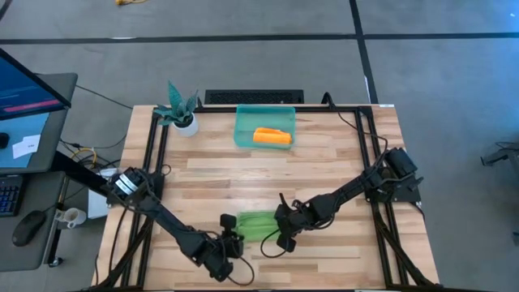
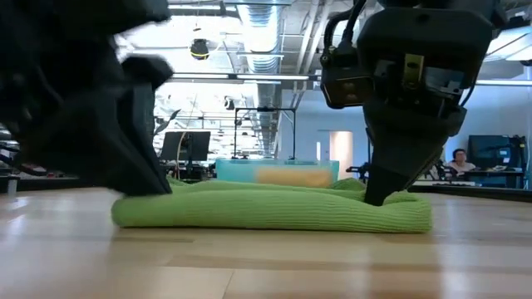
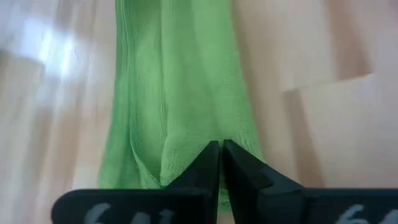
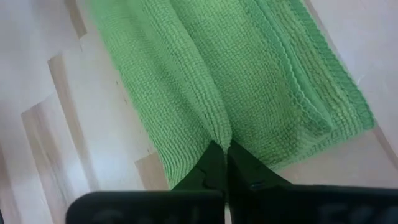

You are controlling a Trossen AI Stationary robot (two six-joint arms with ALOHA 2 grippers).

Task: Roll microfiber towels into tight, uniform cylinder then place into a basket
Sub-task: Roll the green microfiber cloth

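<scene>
Our left pincer is shut on nothing, and our right pincer pinches one end of the folded green towel (image 1: 257,225), which lies lengthwise across the lower frame.

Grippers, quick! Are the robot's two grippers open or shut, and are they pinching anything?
Left gripper: jaws shut, pinching nothing, at one end of the green towel.
Right gripper: jaws shut, pinching the towel's other end.

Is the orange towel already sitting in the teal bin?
Yes: the high view shows the orange towel lying rolled inside the teal bin at the table's far edge.
</scene>
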